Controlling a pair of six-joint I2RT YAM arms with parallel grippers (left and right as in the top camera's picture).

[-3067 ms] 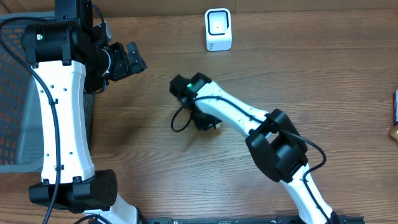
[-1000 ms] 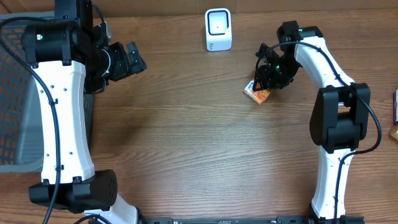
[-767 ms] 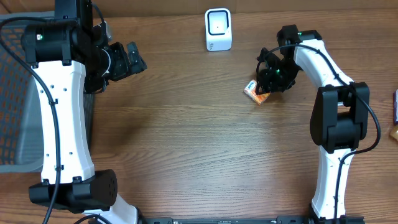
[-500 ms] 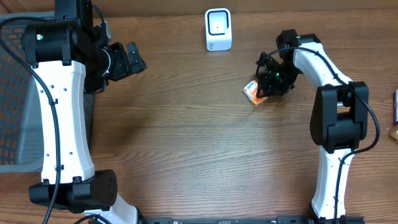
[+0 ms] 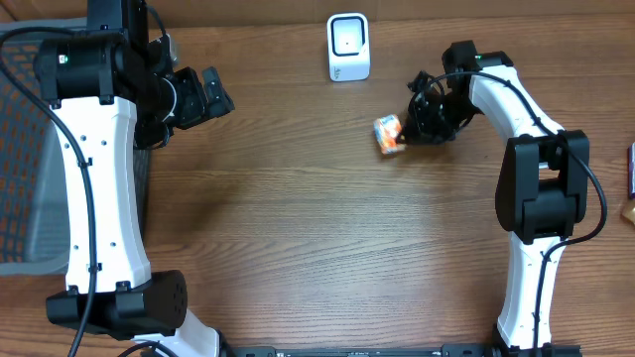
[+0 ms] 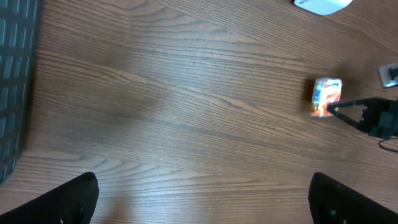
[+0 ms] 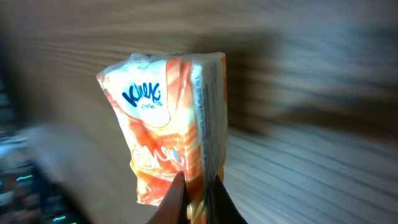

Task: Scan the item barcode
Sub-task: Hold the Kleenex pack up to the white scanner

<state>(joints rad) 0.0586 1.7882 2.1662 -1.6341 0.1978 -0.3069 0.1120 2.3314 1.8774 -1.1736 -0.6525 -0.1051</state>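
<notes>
Packet: small orange-and-white packet w/ blue lettering is hanging off the tip of the R gripper, mid-right of the table, below and right of the scanner.
Packet vs 1 s ago: it's now sitting further left and a bit closer to the scanner than before, and turned more. Back then it was lying by the gripper w/ one corner pointing down-left.
R gripper: R gripper is pinching the packet's edge. In the R wrist view the two fingertips are pressing together on the bottom seam, w/ almost no gap.
R gripper vs 1 s ago: the fingers were standing about half apart around the packet and are now clamped narrow on it.
R arm vs 3 s ago: it was stretching across mid-table then; it's now reaching up at the right side.
Lift: R wrist view is blurring behind the packet. Can't tell if it's clearing the wood.
Scanner: white scanner is standing at the far edge, well apart from the packet, same spot as before.
L gripper: L gripper is hovering far left w/ fingers spread wide, holding nothing and not moving vs earlier frames.
L wrist view: it's showing the packet at far right w/ the R fingers touching its lower edge.
Basket: dark mesh basket is sitting at the left edge.
</notes>
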